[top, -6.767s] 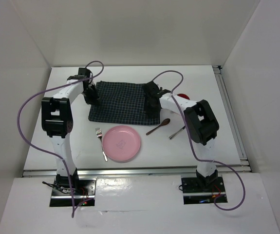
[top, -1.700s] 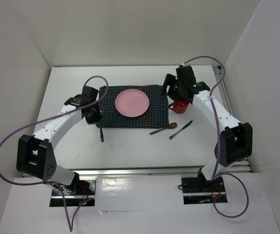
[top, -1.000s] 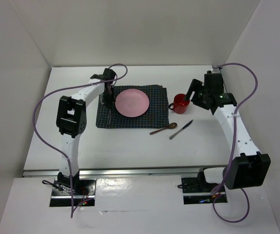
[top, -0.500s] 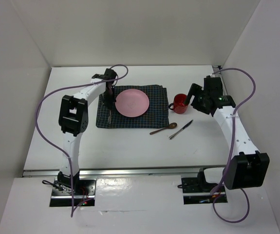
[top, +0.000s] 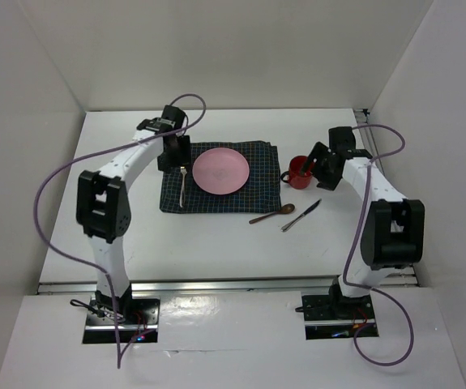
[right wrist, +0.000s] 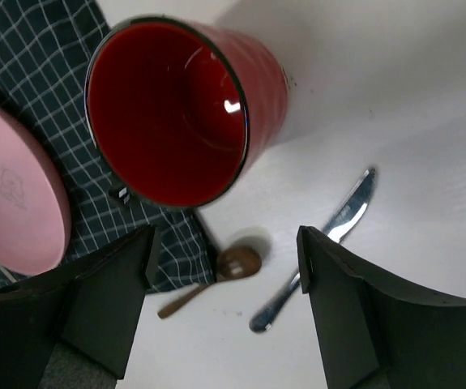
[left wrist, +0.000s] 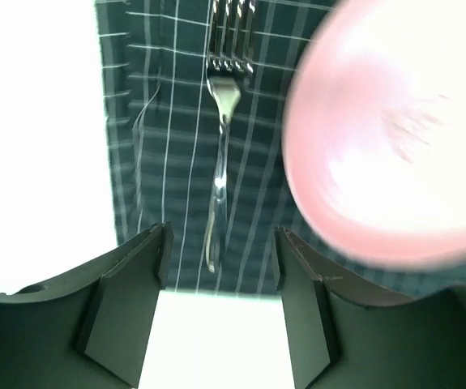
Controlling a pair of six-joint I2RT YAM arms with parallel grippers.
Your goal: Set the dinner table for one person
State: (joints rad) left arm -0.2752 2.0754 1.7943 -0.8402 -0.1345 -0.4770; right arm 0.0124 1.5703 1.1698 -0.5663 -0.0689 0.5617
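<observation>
No writing can be read anywhere. The pink plate (top: 220, 170) carries a faint pale emblem at its centre, too blurred to make out any letters.

a dark checked mat (top: 258, 191) lay on the far middle of the dinner table (top: 216, 243). a pink plate (top: 220, 171) sat on the mat, and a fork (top: 183, 185) lay on the mat just left of the plate, running near to far. the left gripper (top: 172, 154) hung over the mat's far left corner, by the fork's far end. a red mug (top: 299, 173) stood just right of the mat, with the right gripper (top: 322, 164) close on its right. a brown spoon (top: 270, 213) and a knife (top: 301, 215) lay side by side on the bare table, near of the mug.
</observation>
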